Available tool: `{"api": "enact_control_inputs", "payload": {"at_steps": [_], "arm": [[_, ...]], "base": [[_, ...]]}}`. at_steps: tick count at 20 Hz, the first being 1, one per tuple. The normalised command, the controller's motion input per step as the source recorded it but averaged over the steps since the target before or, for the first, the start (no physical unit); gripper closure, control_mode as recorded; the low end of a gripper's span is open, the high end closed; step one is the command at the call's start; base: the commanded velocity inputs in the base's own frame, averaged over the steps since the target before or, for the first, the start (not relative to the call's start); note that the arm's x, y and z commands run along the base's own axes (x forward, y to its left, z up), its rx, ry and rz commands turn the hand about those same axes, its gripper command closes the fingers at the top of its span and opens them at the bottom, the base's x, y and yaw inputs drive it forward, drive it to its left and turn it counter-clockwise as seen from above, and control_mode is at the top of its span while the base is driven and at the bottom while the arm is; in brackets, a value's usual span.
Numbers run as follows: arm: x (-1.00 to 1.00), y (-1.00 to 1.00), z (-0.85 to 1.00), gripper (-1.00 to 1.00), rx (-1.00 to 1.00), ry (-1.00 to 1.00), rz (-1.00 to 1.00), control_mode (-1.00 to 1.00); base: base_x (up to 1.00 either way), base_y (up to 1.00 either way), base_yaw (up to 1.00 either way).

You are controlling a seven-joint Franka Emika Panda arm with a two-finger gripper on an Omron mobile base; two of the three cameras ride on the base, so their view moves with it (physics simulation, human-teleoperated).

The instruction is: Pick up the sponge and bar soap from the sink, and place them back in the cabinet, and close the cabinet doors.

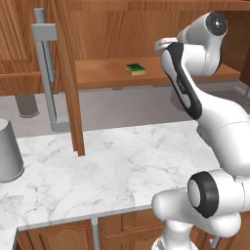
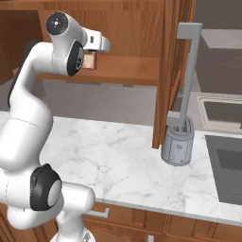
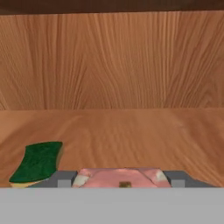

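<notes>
wooden cabinet shelf [image 3: 131, 131] | sponge [image 3: 37, 160] lying flat | end effector [image 3: 119, 180] gripping bar soap [image 3: 118, 178]

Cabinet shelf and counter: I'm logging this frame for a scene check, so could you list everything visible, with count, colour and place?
sponge: one, green over yellow, lying on the cabinet shelf.
bar soap: one, pinkish with cream, between the gripper's fingertips above the shelf.
cabinet doors: brown wood, open, with grey bar handles.
toaster: one, grey, on the counter.
counter: white marble.
sink: dark grey, right of the toaster.
grey cylinder: one, at the counter's left.
gripper: closed on the bar soap.
</notes>
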Motion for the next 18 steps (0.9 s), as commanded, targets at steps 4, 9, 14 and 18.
{"api": "enact_control_inputs", "payload": {"at_steps": [4, 9, 14, 18], "arm": [[0.34, 0.00, -0.01, 1.00, 0.00, -0.05, 0.00, -1.00], [0.26, 0.00, -0.04, 1.00, 0.00, -0.05, 0.00, -1.00], [0.20, 0.00, -0.10, 1.00, 0.00, -0.04, 0.00, -1.00], [0.18, 0.00, -0.19, 1.00, 0.00, -0.04, 0.00, -1.00]], "base": [[0.00, 0.00, 0.00], [0.00, 0.00, 0.00], [0.00, 0.00, 0.00], [0.00, 0.00, 0.00]]}}
